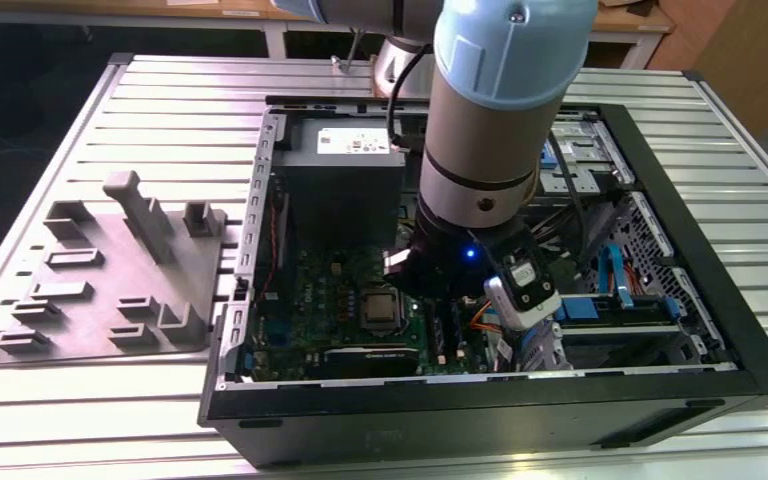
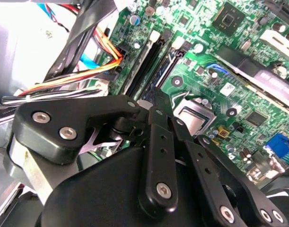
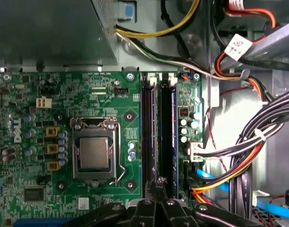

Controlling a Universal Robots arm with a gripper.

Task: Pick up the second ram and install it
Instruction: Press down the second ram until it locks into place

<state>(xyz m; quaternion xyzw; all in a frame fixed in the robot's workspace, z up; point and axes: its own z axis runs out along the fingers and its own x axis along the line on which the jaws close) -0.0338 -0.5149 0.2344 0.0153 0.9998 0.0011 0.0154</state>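
Pincer, second ram (slotted) just beyond

The open computer case is laid flat on the slatted table. The parts tray is set on the table too, just beside the case on the exterior view's left. Inside the case, the motherboard is mounted on the floor, and the processor is seated in its socket on that board. Beside the processor, the long memory slots are lined up in parallel, with the second ram seen standing in one of them. Past the slots from the processor, a cable bundle is draped. The power supply is boxed in at one end of the board. The gripper is held right over the slots' end.
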